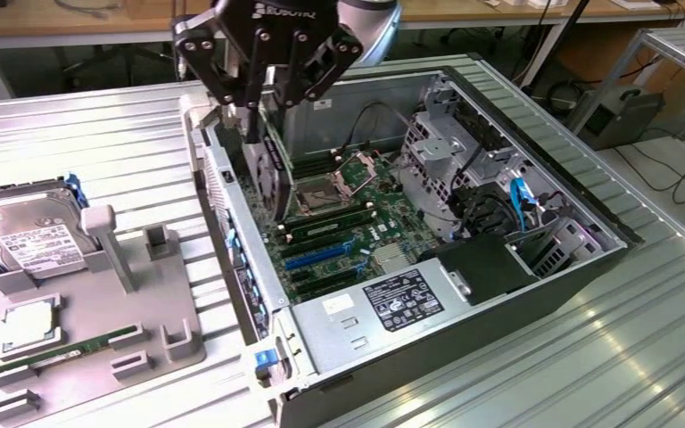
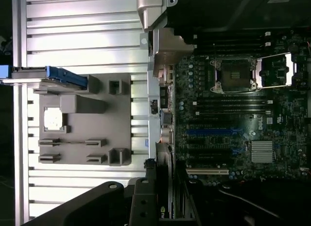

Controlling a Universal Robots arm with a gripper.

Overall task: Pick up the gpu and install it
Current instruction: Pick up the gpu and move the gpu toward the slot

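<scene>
Holding the gpu [image 1: 268, 174] on edge, your gripper [image 1: 261, 111] is hanging over the motherboard [image 1: 342, 223], its fingers [image 1: 250, 114] clamping the card's upper edge. You are handling something stiff and light but fragile (the fan face and bare circuitry are likely bruising easily), so the rigid board edge, away from the fan, is looking like the safest place to pinch.

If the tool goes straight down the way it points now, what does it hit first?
The tool grips the gpu, which leads: its lower edge would likely meet the motherboard first. Depth is unclear, so I cannot tell which slot.
</scene>
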